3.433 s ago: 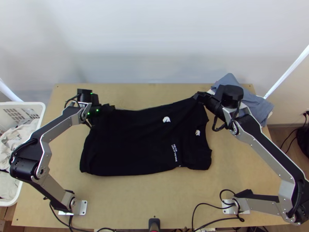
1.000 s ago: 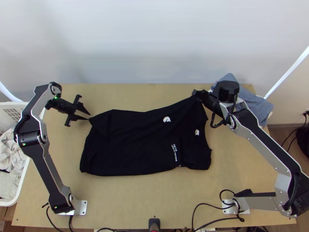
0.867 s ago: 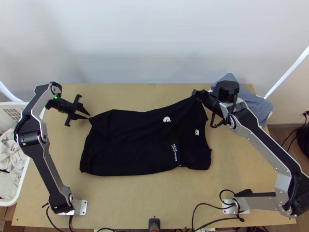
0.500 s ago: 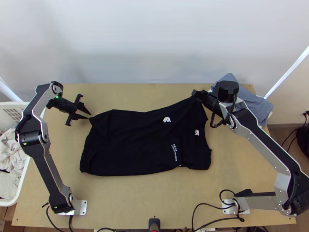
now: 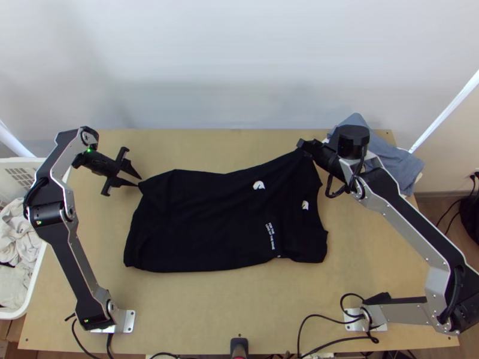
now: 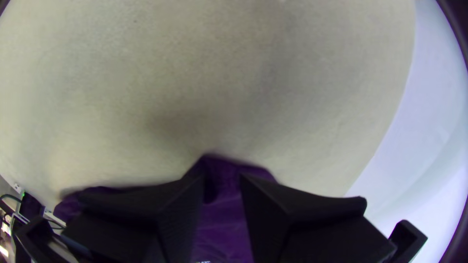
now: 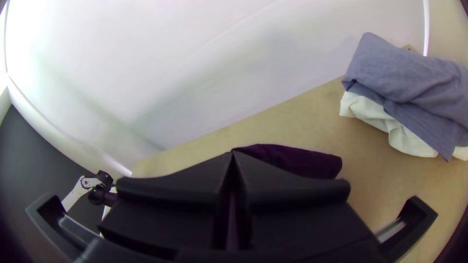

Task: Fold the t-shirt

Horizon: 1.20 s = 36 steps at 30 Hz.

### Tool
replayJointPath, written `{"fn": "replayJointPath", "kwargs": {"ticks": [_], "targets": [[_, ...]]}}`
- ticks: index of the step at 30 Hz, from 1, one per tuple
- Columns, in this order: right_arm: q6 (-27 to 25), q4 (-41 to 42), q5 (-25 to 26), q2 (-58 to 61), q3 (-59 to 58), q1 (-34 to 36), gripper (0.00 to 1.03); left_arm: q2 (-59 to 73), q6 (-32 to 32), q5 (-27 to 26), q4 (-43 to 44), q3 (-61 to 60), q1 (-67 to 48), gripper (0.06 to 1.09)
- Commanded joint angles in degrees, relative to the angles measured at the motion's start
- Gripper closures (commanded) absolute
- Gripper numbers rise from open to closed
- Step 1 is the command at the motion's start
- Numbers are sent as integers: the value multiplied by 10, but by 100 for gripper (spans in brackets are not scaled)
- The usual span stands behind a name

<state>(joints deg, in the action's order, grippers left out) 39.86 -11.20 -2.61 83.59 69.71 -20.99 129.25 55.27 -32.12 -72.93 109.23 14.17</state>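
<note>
Black t-shirt (image 5: 221, 221) held at one far corner, free at the other

The t-shirt lies broadly spread across the middle of the counter (image 5: 197, 317). Its far edge draws up to a peak at the right hand (image 5: 303, 145), whose fingers are closed on the cloth, probably to anchor that end while the other is gathered. The left hand (image 5: 140, 181) is partly open at the opposite far corner; cloth shows between its fingers, but they do not grip it. That placing suggests a pinch there comes next, so both corners can be brought over together; a shallow bite might let the fabric slip

Beyond the right hand, blue-grey cloth (image 5: 389, 158) sits over pale cloth (image 7: 378, 119) at the far corner, perhaps finished folding. A white basket (image 5: 11, 160) of light garments (image 5: 12, 227) stands beside the counter, and a plain pale wall (image 5: 239, 72) rises behind
</note>
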Motion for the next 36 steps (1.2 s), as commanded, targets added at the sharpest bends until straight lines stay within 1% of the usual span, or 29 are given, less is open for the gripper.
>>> {"fn": "replayJointPath", "kwargs": {"ticks": [1,11,12,13,14,15,16,20,22,24,26,28,31,32,33,34,36], "targets": [[2,11,2,4,4,-5,100,-22,-6,4,-20,-9,-3,68],[2,12,2,3,2,-4,100,-1,-7,4,-17,3,-16,68],[1,12,2,3,2,-2,100,1,-7,4,-15,5,-19,70],[0,12,2,2,3,-1,100,5,-8,5,-13,6,-21,79],[0,12,2,2,3,1,100,8,-8,8,-11,10,-22,94],[0,12,2,2,4,3,100,13,-11,25,-10,16,-24,105],[-1,12,2,2,6,3,100,17,-19,38,-6,20,-27,104],[-2,11,2,-4,15,5,100,18,-57,45,17,38,-22,104],[-2,7,2,-7,24,7,100,7,-75,61,20,65,-10,104],[-2,-3,3,-12,35,8,100,-18,-93,88,38,85,2,104],[-2,-14,4,-12,53,10,100,-45,-106,89,59,104,16,104],[-2,-23,4,-12,70,12,100,-68,-108,89,60,132,28,104],[-13,-23,2,-12,88,13,100,-102,-163,98,75,176,36,104],[-15,-25,-6,-11,92,12,100,-121,-180,101,89,178,35,104],[-18,-27,-30,-6,97,12,100,-135,-192,107,102,177,35,104],[-23,-30,-49,-1,107,15,100,-147,-205,123,107,178,33,104],[-43,-55,-75,16,137,17,100,-174,-234,139,117,177,29,104]]}}
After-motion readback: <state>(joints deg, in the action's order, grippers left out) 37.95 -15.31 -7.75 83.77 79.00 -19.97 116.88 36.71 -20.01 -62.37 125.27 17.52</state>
